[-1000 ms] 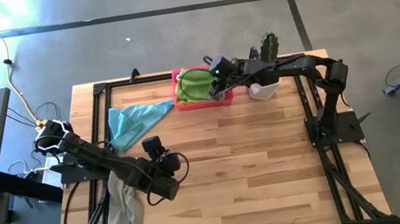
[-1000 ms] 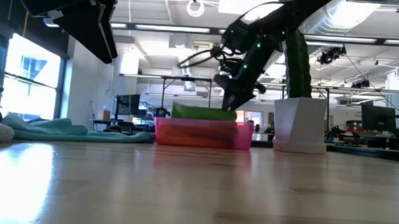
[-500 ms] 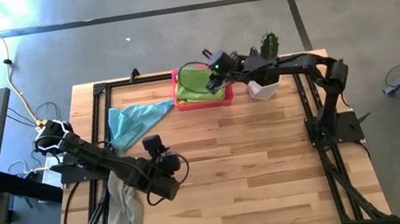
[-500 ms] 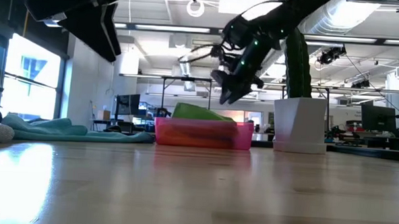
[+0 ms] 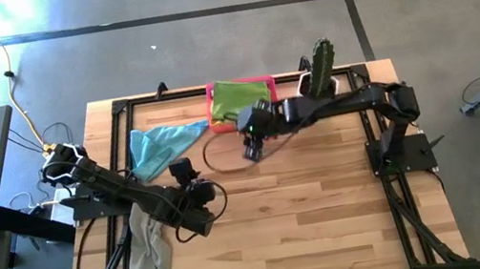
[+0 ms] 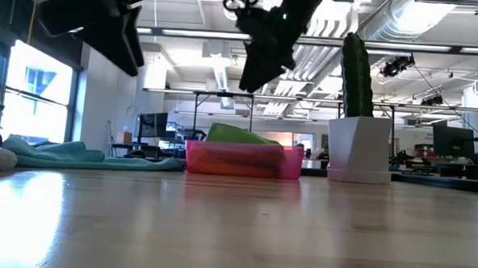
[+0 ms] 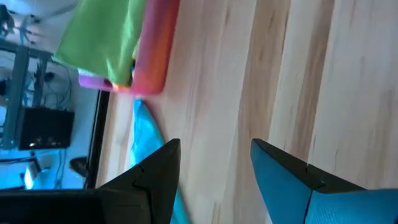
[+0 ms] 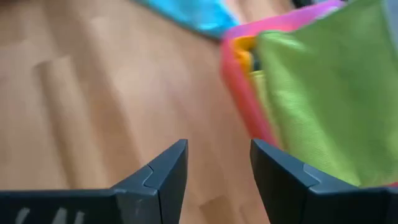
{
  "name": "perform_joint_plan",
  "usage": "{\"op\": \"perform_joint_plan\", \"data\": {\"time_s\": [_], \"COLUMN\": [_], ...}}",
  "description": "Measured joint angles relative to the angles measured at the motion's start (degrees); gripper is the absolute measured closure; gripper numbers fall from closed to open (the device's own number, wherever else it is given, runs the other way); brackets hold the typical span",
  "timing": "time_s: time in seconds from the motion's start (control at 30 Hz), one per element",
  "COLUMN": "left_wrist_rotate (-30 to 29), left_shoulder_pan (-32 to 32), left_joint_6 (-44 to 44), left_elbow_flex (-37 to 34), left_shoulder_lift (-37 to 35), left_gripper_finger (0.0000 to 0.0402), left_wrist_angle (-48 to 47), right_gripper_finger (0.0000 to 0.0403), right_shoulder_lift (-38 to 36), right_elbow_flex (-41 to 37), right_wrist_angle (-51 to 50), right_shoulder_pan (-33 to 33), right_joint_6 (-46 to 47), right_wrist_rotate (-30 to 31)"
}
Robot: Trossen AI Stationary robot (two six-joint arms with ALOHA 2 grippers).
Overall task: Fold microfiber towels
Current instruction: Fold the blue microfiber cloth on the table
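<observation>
A lime green towel [image 5: 236, 96] lies folded on top of the pink tray [image 5: 219, 126] at the far edge; a yellow edge [image 8: 244, 55] shows under it. A light blue towel [image 5: 162, 145] lies spread on the table left of the tray. A grey towel [image 5: 147, 248] lies on the table near its left edge. My right gripper [image 5: 252, 148] is open and empty, high above the table just near of the tray [image 8: 239, 109]. My left gripper [image 5: 192, 186] is open and empty over the table's left middle, pointing toward the tray [image 7: 152, 56] and the blue towel [image 7: 146, 134].
A cactus in a white pot [image 5: 321, 75] stands right of the tray at the far edge; it also shows in the low view [image 6: 357, 131]. Bare wood fills the middle and near part of the table [image 5: 310, 210].
My right gripper has risen off the green towel in the tray and swung up, toward the near edge and somewhat left. The green towel stays in the tray, lying flatter than before.
</observation>
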Motion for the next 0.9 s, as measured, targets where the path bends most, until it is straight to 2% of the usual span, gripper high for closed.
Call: {"op": "perform_joint_plan", "data": {"time_s": [0.23, 0.37, 0.5, 0.7, 0.9], "left_wrist_rotate": [8.92, 9.24, 9.29, 9.93, 13.09], "left_shoulder_pan": [1.04, 1.04, 1.29, 4.57, 10.84], "left_joint_6": [4.52, 4.5, 2.78, 2.84, 4.68], "left_elbow_flex": [0.0, 0.0, 0.0, -1.57, -8.3], "left_shoulder_lift": [0.0, -0.33, -3.42, -12.51, -23.49], "left_gripper_finger": [0.0216, 0.0216, 0.0216, 0.0216, 0.0216], "left_wrist_angle": [-10.8, -17.68, -22.53, -20.34, -11.6], "right_gripper_finger": [0.0236, 0.0236, 0.0236, 0.0236, 0.0236], "right_shoulder_lift": [-0.01, -0.02, -0.48, -1.94, -4.97], "right_elbow_flex": [2.01, -1.27, -5.78, -13.23, -21.16], "right_wrist_angle": [-9.33, -10.73, -10.74, -6.4, 6.67], "right_shoulder_pan": [8.02, 11.04, 12.33, 14.57, 17.97], "right_joint_6": [-1.79, -0.05, 4.53, 11.66, 16.58], "right_wrist_rotate": [4.45, 7.68, 7.17, 6.47, 7.03]}}
